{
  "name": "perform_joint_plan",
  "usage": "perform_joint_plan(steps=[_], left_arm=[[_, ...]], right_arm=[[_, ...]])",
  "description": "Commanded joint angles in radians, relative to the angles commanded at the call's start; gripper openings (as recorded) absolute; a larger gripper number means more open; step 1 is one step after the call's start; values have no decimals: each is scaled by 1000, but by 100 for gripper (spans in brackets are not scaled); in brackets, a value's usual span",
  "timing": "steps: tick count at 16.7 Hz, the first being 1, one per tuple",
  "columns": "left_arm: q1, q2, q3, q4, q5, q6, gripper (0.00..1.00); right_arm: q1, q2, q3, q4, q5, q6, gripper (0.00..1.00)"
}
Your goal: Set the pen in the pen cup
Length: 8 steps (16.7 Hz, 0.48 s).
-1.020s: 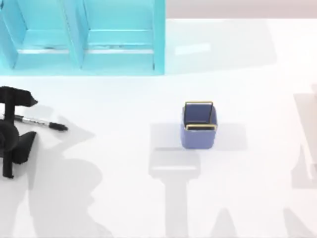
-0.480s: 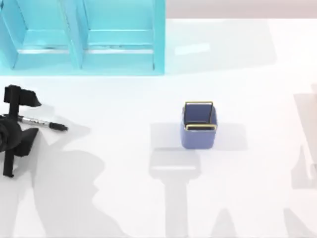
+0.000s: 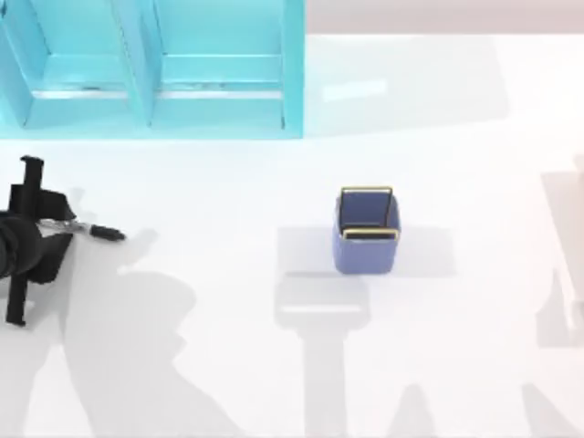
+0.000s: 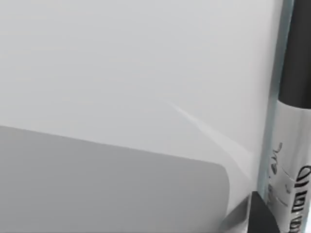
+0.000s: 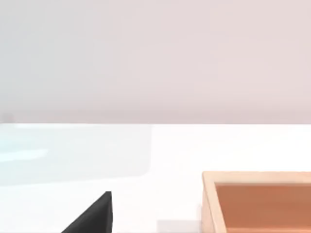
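The pen (image 3: 94, 229) lies flat on the white table at the far left, its tapered tip pointing right. My left gripper (image 3: 57, 226) is low over its rear half, open, with one finger on each side of the barrel and only a narrow gap left. In the left wrist view the pen (image 4: 291, 145) passes very close, its grey printed label band showing. The pen cup (image 3: 365, 255), blue-violet with a gold rim, stands upright near the table's middle, well to the right of the pen. My right gripper (image 5: 92, 216) is parked, seen as a dark corner in the right wrist view.
A large turquoise shelf unit (image 3: 151, 68) fills the back left, behind the pen. A light wooden box (image 5: 257, 204) sits near the right gripper. Bare white table stretches between the pen and the cup.
My left gripper's fingers have drawn much closer together round the pen's barrel over the last second. The pen and the cup have not moved.
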<state>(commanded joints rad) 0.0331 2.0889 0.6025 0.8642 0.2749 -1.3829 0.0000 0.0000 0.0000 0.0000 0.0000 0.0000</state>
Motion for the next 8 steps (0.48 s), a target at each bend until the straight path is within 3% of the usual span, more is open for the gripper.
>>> perform_joint_plan(steps=[3,8], left_arm=[[0,0,0,0,0,0,2],[0,0,0,0,0,0,0]], right_arm=[[0,0,0,0,0,0,100],[0,0,0,0,0,0,100]])
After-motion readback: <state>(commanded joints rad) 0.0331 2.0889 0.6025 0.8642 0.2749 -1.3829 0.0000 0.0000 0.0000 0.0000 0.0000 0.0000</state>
